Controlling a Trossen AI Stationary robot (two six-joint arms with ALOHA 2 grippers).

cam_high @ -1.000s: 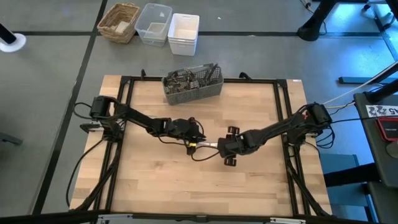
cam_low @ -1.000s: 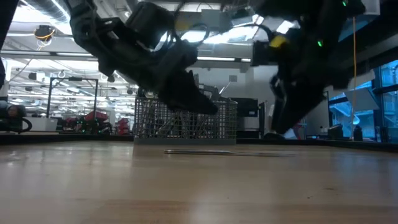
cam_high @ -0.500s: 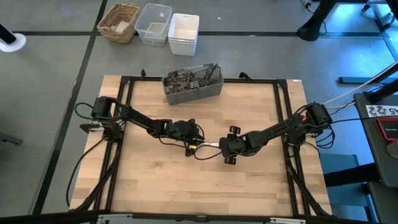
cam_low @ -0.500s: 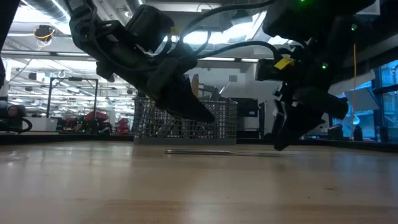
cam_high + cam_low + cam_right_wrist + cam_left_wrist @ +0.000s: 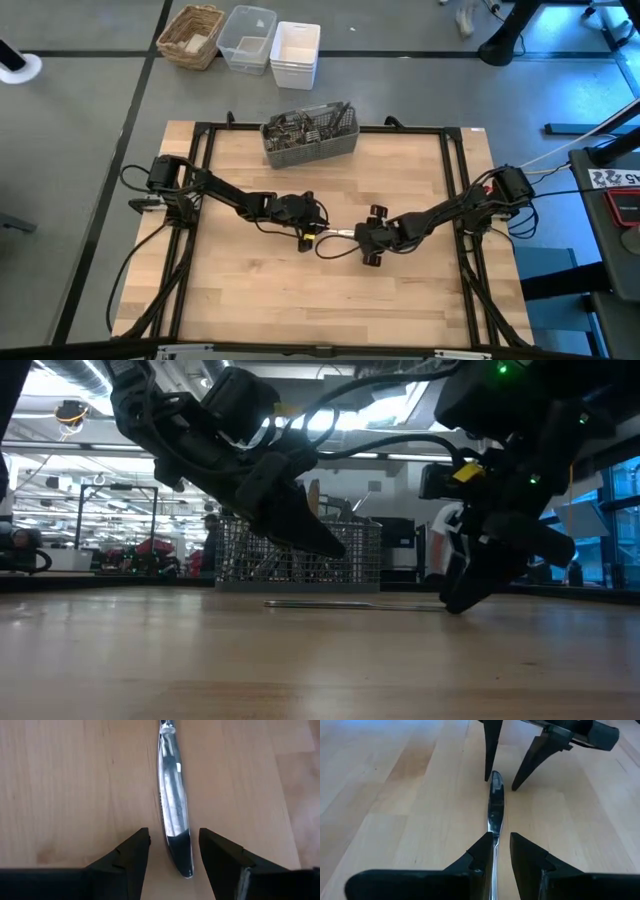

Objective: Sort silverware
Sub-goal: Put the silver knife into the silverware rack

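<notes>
One table knife (image 5: 338,233) lies flat on the wooden table, between my two grippers. My left gripper (image 5: 501,845) is open and hovers over the knife's handle end; the low view shows its fingers (image 5: 310,535) clear of the table. My right gripper (image 5: 174,834) is open and low. Its fingertips (image 5: 455,600) are down at the tabletop, one on either side of the blade tip (image 5: 180,855), with a gap to the blade on both sides. The left wrist view shows these fingers (image 5: 487,750) straddling the tip. More silverware stands in the grey mesh caddy (image 5: 310,133).
The caddy (image 5: 298,555) stands at the table's far edge, behind the knife. A wicker basket (image 5: 190,35) and two plastic bins (image 5: 270,45) sit on the floor beyond the table. Bare wood lies toward the near edge (image 5: 320,300).
My right gripper has come down toward the table over the knife's blade end, ending with its open fingers at tabletop height on either side of the tip. The knife has stayed where it was.
</notes>
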